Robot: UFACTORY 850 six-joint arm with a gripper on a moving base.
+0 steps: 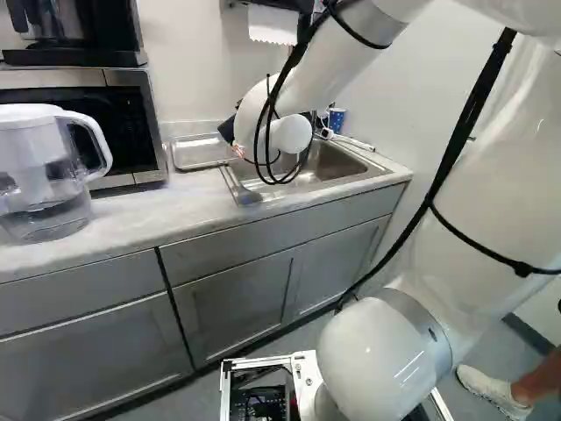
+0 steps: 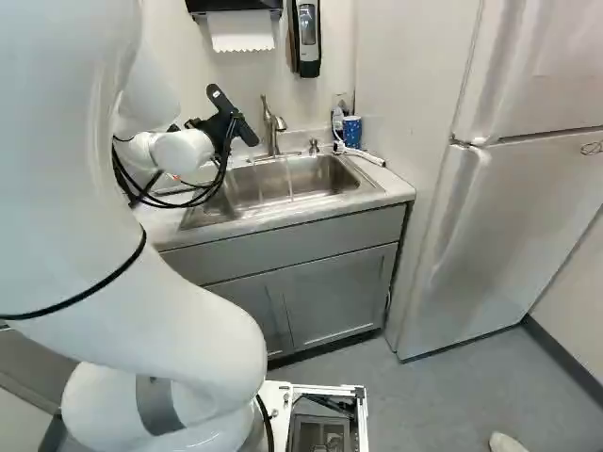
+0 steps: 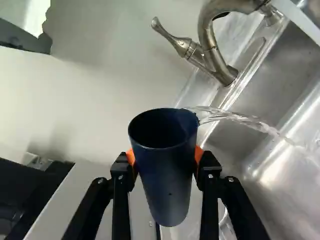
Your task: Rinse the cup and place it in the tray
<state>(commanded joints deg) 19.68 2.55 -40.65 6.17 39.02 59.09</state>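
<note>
We have the cup [image 3: 167,192] clenched in the tool [image 3: 165,156], tipped near the sink's [image 2: 316,174] wall-side edge, water [image 3: 240,118] spilling from its mouth; once rinsed, we must upright it toward the tray [image 1: 200,153], beyond the sink's left edge.

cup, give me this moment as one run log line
cup: tilted, jaws shut on it | water: pouring from rim into sink | tray: beside sink
</note>
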